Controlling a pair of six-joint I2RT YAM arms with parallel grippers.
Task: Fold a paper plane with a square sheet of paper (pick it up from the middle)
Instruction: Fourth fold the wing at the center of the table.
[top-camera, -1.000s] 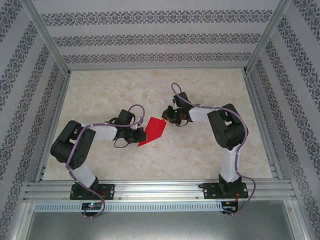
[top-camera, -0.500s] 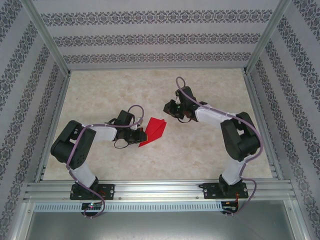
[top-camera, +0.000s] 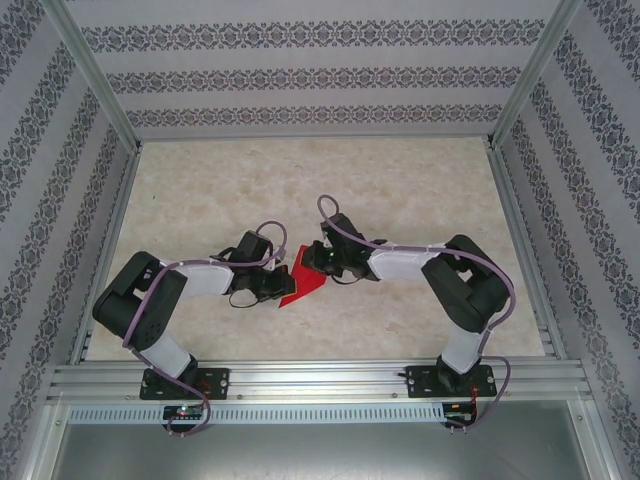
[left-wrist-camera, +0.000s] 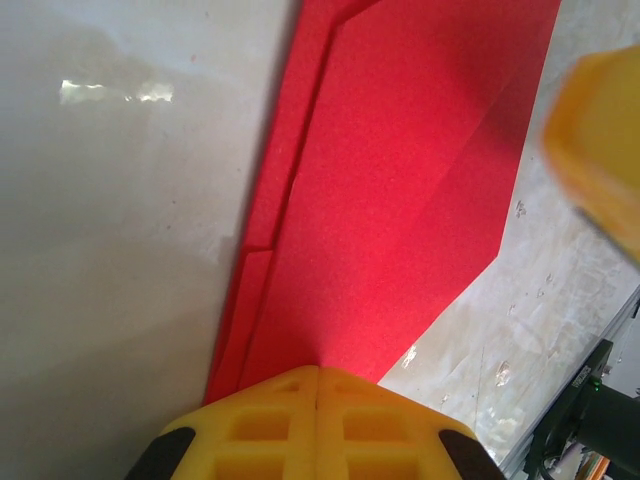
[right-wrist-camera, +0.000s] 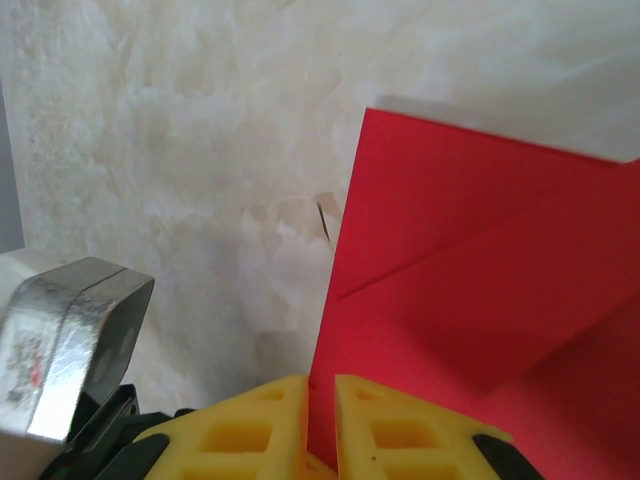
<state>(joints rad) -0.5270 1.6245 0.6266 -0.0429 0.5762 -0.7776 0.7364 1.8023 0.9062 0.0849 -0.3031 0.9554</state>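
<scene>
Top external view: the red paper (top-camera: 298, 287) lies mid-table between your two arms. It is already folded into a layered, tapering shape but is not yet a finished dart. Left hand (left-wrist-camera: 318, 376), left wrist view: yellow fingers pressed together on the paper's near edge, pinching it. Several stacked layers and a diagonal crease run away from the tips over the pale table (top-camera: 400, 190). Right hand (right-wrist-camera: 320, 388), right wrist view: fingers nearly closed, with a thin edge of the paper showing through the slit between them, but not pinched. Judgement: you are mid-fold, one hand anchoring while the other moves empty over the paper; which fold in the sequence, cannot tell. The next move calls for bringing the right hand down onto the paper, then pressing the new crease down. Watch for the sheet sliding on the smooth table or the layers splaying, either of which would skew the fold.
</scene>
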